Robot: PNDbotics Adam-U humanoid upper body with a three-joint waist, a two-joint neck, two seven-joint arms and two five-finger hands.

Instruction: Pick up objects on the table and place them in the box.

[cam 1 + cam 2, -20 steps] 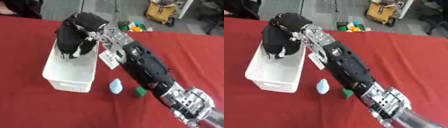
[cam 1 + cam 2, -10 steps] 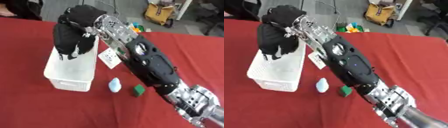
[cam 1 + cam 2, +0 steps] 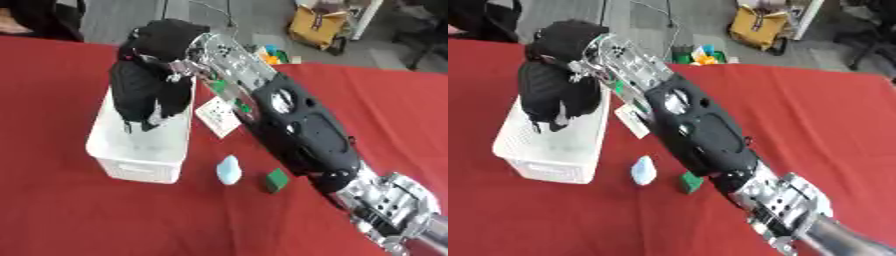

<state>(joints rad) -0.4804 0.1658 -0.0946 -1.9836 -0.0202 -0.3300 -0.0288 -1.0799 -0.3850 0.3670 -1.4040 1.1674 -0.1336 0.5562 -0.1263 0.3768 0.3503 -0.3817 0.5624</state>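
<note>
While our right arm stretches from five o'clock toward eleven, we see nearest us a small green block (image 3: 277,180) and a pale blue object (image 3: 228,169) on the red table (image 3: 52,210), just right of the white box (image 3: 140,160). We judge both light: the block stiff and easy to pinch across its flat sides, the blue piece perhaps softer. Farther off, a white card (image 3: 219,115) leans by the box, and our right hand (image 3: 149,95) hangs over the box, fingers pointing down and relaxed, grasping nothing.
</note>
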